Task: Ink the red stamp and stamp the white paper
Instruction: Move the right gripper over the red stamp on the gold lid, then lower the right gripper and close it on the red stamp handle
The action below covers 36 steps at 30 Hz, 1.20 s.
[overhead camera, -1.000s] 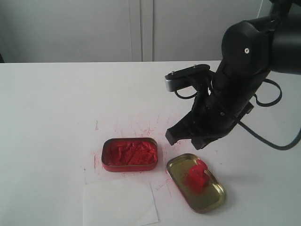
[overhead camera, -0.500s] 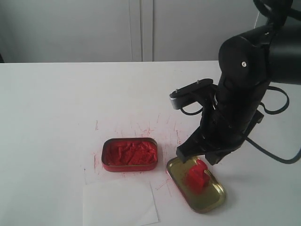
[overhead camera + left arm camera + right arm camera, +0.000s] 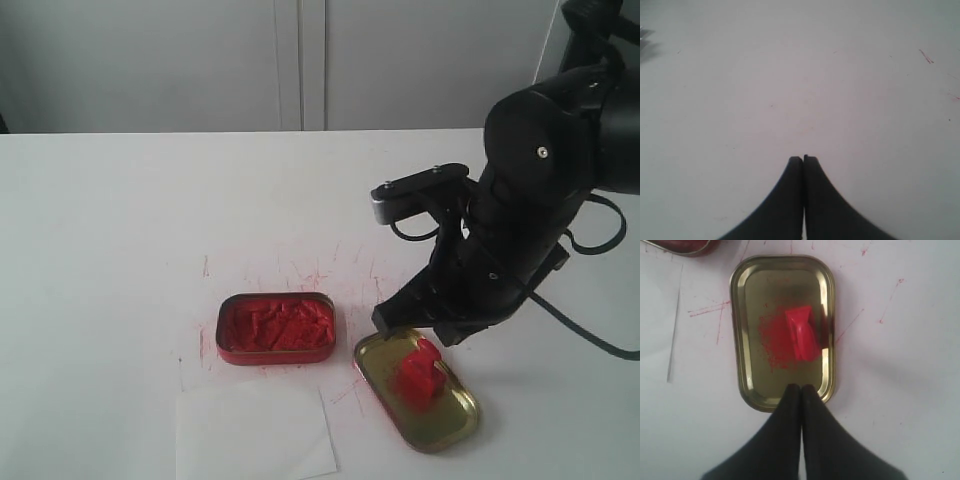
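Note:
The red stamp (image 3: 420,372) lies inside the gold lid (image 3: 455,420), and the right wrist view shows the same red stamp (image 3: 802,332) beside a red smear on the lid's (image 3: 742,340) floor. My right gripper (image 3: 415,328) hangs just above the lid's end, shut with nothing between its fingers; its tips (image 3: 801,388) are over the lid's rim, short of the stamp. The white paper (image 3: 255,432) lies at the front, below the open ink tin (image 3: 275,328). My left gripper (image 3: 803,158) is shut over bare tabletop and is outside the exterior view.
The white tabletop (image 3: 120,220) carries red scratch marks (image 3: 300,275) behind the ink tin. A corner of the ink tin (image 3: 685,245) shows in the right wrist view. Grey cabinet doors (image 3: 300,60) stand behind the table.
My right arm has moved only slightly and is still above the gold lid. The stamp, lid, tin and paper have stayed put.

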{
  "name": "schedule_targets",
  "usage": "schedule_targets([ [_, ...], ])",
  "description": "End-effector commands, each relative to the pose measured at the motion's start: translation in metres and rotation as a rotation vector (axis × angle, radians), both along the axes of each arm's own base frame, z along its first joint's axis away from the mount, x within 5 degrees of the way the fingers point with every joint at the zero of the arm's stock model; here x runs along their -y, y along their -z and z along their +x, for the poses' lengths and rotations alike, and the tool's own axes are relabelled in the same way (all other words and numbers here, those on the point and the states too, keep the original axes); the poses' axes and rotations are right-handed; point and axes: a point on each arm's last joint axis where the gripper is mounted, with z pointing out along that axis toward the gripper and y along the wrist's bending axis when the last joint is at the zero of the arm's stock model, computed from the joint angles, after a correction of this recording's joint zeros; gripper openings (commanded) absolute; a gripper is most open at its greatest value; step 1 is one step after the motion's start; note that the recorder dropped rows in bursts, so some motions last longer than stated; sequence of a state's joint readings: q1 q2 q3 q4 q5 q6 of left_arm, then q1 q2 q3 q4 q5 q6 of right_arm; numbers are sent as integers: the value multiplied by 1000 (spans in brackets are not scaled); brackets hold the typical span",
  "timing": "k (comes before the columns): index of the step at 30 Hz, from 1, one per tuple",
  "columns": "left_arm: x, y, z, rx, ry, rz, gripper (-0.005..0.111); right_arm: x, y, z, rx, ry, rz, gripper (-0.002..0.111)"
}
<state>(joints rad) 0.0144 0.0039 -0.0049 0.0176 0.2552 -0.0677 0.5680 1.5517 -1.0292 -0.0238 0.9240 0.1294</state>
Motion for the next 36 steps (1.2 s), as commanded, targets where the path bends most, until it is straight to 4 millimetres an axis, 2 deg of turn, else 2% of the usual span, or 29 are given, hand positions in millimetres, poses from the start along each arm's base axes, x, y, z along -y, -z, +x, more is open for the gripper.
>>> schedule_targets([
  [1, 0, 1, 0, -2, -2, -4, 0, 0, -1, 0, 18, 1, 6, 0],
  [3, 0, 1, 0, -2, -2, -4, 0, -1, -1, 1, 30, 0, 14, 4],
  [7, 0, 1, 0, -2, -2, -4, 0, -3, 3, 4, 39, 0, 20, 24],
  [10, 0, 1, 0, -2, -2, -4, 0, -4, 9, 7, 31, -15, 11, 32],
  [20, 0, 1, 0, -2, -2, -4, 0, -9, 25, 14, 16, -82, -11, 33],
  [36, 0, 1, 0, -2, -2, -4, 0, -14, 45, 21, -2, -83, -18, 33],
])
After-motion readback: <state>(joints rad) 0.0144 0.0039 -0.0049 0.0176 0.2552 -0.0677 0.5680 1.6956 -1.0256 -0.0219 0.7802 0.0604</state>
